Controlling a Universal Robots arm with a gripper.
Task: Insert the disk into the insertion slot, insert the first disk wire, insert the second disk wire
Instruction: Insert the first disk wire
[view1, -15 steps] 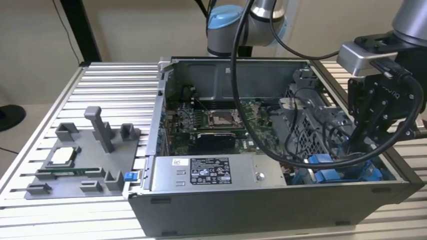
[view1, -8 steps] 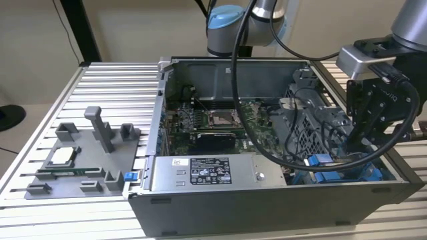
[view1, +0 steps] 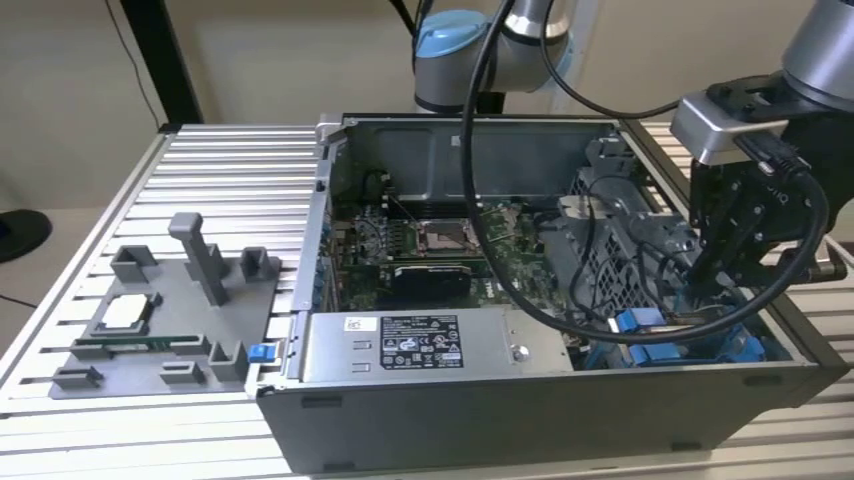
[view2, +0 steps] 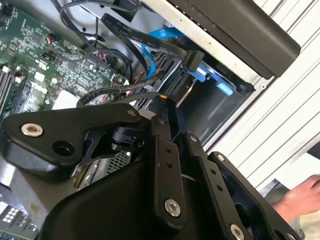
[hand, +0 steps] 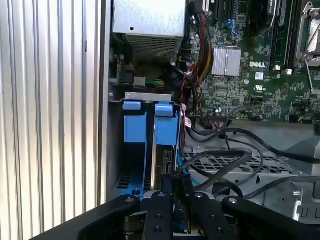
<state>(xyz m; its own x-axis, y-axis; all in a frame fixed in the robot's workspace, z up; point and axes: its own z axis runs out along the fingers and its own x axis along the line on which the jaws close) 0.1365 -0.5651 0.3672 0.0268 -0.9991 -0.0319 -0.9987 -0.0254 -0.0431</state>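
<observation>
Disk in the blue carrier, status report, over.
Claw low over grey metal insertion slot. Silver-grey disk in blue plastic carrier seated in it. Black cables draped close beside claw.

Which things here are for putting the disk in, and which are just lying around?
For the job: disk, insertion slot, blue wire, gripper.
Just there: power-supply box, motherboard, grey parts tray, a person's hand.

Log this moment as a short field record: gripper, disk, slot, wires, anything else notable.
arm: gripper down at the drive bay
disk: disk upright in its blue carrier, inside the insertion slot
wires: black cables lying loose beside the bay
nearby: power supply inside the case
person: hand outside the case
</observation>
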